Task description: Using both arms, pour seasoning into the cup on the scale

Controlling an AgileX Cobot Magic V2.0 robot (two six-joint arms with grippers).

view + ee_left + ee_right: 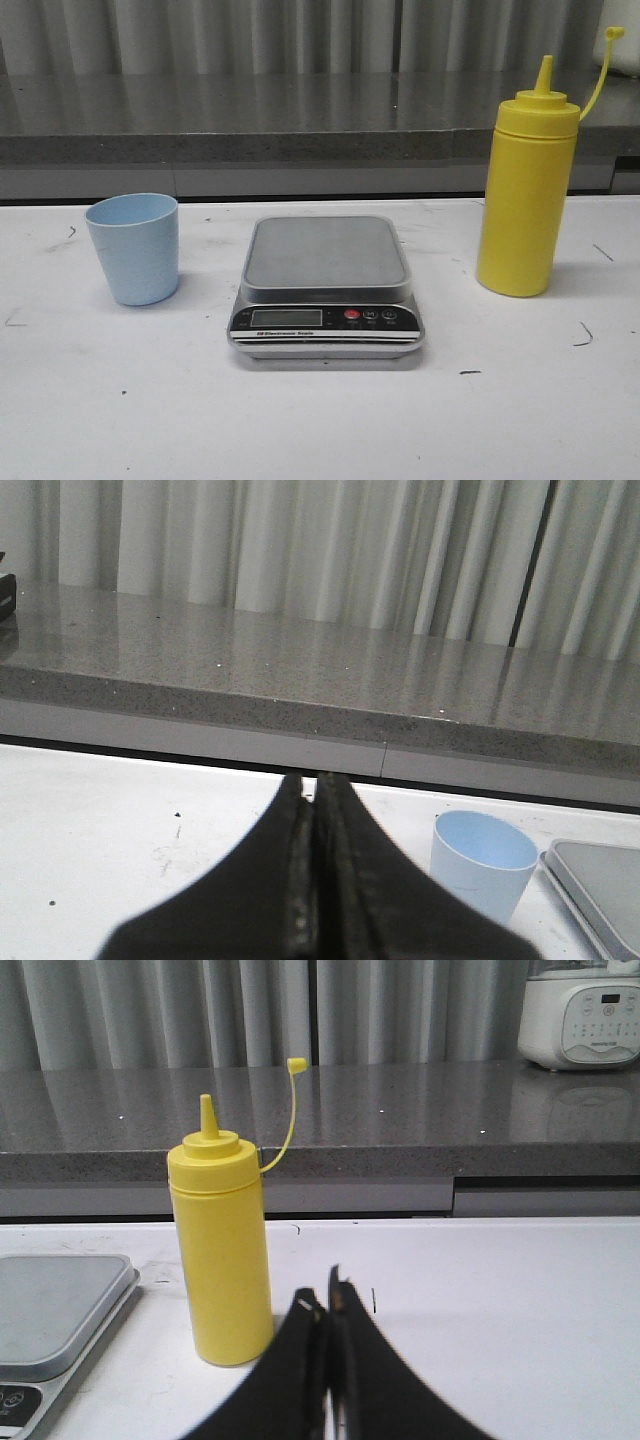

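Note:
The light blue cup [133, 248] stands upright on the white table, left of the scale [326, 290]. The scale's grey platform is bare. The yellow seasoning bottle [527, 195] stands upright right of the scale, nozzle open, cap hanging on its strap. Neither gripper shows in the front view. My left gripper [315, 782] is shut and empty, with the cup [483, 864] and a scale corner [600, 885] off to one side of it. My right gripper [325, 1298] is shut and empty, close beside the bottle [219, 1250], apart from it; the scale [55, 1315] lies beyond the bottle.
A grey stone counter [300, 125] with curtains behind runs along the back of the table. A white appliance [583, 1012] stands on that counter at the far right. The table top [320, 420] is white with small dark marks.

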